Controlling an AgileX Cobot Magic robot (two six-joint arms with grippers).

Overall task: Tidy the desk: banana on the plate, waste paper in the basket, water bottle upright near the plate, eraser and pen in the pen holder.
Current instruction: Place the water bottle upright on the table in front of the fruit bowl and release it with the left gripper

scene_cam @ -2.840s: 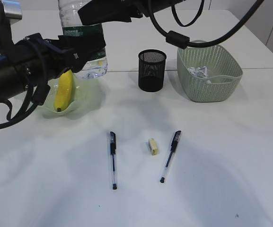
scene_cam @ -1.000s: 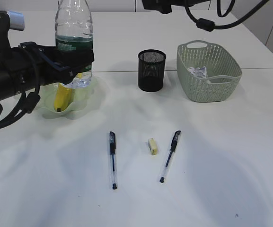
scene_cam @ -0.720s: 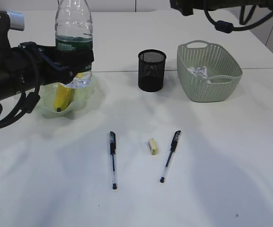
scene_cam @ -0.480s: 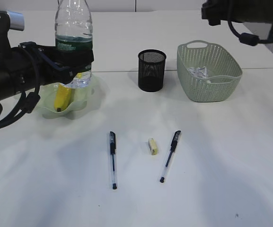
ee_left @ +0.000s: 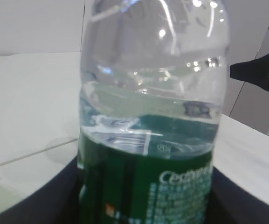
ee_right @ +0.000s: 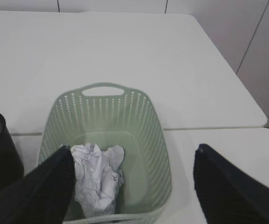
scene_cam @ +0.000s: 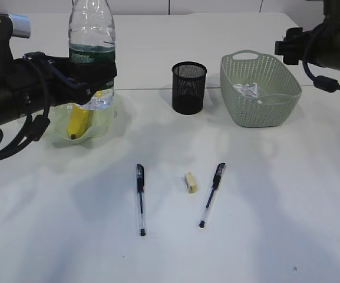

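My left gripper (scene_cam: 93, 72) is shut on the water bottle (scene_cam: 92, 35), holding it upright by its green label at the right rim of the pale green plate (scene_cam: 108, 124). In the left wrist view the bottle (ee_left: 153, 93) fills the frame between the dark jaws. The banana (scene_cam: 78, 121) lies on the plate. Crumpled waste paper (ee_right: 99, 177) lies in the sage-green basket (ee_right: 146, 126). My right gripper (ee_right: 133, 150) hangs open and empty above the basket. On the desk lie the eraser (scene_cam: 190, 182) and two pens (scene_cam: 140, 199) (scene_cam: 212, 194). The black mesh pen holder (scene_cam: 188, 87) stands behind them.
My right arm (scene_cam: 323, 47) reaches in from the upper right, just beyond the basket (scene_cam: 260, 88). My left arm (scene_cam: 10, 88) stretches across the left side, above the plate. The desk's far edge runs behind the basket.
My right arm has swung from the top middle to the far right, past the basket. The left gripper holds the bottle still, after moving it left and lower earlier.
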